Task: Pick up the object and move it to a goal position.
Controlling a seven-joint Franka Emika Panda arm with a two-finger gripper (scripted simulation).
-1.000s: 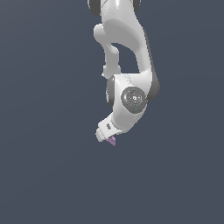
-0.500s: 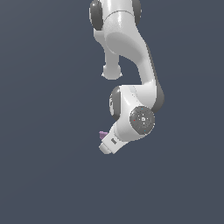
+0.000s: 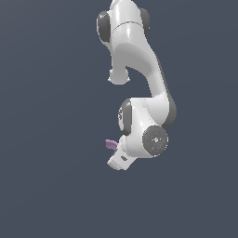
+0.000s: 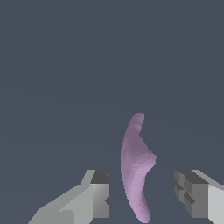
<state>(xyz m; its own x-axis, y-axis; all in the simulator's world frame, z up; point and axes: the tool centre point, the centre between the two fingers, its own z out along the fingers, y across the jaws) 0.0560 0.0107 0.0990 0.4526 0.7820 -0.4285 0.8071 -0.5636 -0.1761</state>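
Observation:
The object [image 4: 137, 168] is a small lilac curved piece with a matte surface. In the wrist view it lies lengthwise between my two grey fingers [image 4: 99, 194], with a visible gap on each side. My gripper [image 4: 143, 193] is open around it and touches it on neither side. In the exterior view only a tip of the object [image 3: 110, 143] shows, poking out on the exterior view's left of the white hand [image 3: 121, 159]. The fingertips themselves are hidden behind the hand there.
The white arm [image 3: 139, 60] reaches in from the top of the exterior view and bends back over the hand. Everything else in both views is a plain dark grey surface [image 3: 51, 186].
The arm's lower links have swung toward the exterior view's right and down, and the hand has turned. The lilac piece has not moved.

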